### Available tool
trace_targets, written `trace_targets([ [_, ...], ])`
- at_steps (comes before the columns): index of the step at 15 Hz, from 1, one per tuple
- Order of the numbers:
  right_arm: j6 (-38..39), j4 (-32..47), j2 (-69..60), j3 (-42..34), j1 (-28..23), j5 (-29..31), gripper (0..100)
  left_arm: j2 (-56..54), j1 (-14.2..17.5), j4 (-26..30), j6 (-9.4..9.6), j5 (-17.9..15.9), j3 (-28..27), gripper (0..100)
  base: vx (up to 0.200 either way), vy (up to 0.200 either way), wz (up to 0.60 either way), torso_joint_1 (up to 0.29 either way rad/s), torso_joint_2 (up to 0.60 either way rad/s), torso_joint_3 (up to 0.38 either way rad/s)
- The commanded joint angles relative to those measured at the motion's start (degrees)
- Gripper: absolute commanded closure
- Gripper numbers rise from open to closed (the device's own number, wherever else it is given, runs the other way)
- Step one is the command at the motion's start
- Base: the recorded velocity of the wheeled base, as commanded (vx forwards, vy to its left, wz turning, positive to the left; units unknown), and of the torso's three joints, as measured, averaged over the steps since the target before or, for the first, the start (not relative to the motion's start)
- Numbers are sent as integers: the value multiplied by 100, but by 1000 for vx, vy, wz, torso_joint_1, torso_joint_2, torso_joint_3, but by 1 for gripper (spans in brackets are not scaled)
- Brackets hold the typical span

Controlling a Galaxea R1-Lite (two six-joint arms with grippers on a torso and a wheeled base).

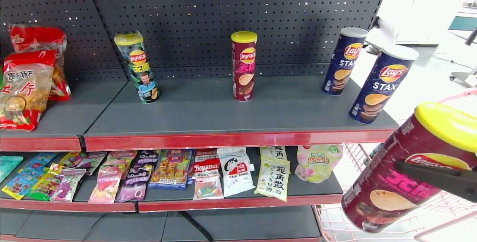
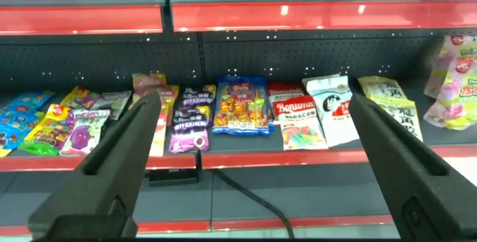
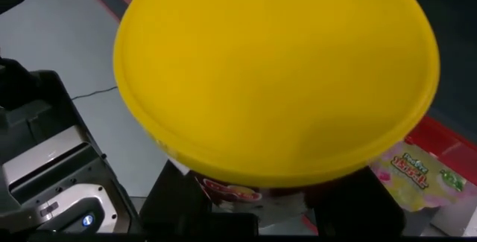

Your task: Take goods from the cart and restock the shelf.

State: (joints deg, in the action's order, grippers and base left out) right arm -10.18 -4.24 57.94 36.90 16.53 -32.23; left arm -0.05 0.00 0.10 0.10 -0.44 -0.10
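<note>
One yellow-lidded can point(image 1: 387, 193) clamped in right hand point(image 1: 421, 169), far finger hidden, left hand point(image 2: 255, 104) spread apart

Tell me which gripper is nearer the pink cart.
Right. The right gripper holds a maroon can over the cart; the left gripper faces snack packets on the lower shelf.

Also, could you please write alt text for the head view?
The right gripper holds a tilted maroon chip can with a yellow lid at lower right, above a pink cart. On the upper shelf stand a green can, a second maroon can and two blue cans, with red snack bags at its left end; the lower shelf carries snack packets.
</note>
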Motion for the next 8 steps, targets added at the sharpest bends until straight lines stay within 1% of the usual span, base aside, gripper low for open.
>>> trace_targets([
  [1, -2, 2, 7, -7, 158, 15, 100, 5, 0, -1, -1, 0, 1, 0, 200, 0, 0, -27, 2, 2],
  [4, -2, 20, 15, -7, 184, 15, 100, 5, 0, -1, 34, 0, 10, 0, 200, 0, 0, 9, 2, 2],
  [8, -10, 20, 7, -69, 193, 15, 100, 5, 0, -1, 34, 0, 10, 0, 200, 0, 0, 7, 2, 6],
])
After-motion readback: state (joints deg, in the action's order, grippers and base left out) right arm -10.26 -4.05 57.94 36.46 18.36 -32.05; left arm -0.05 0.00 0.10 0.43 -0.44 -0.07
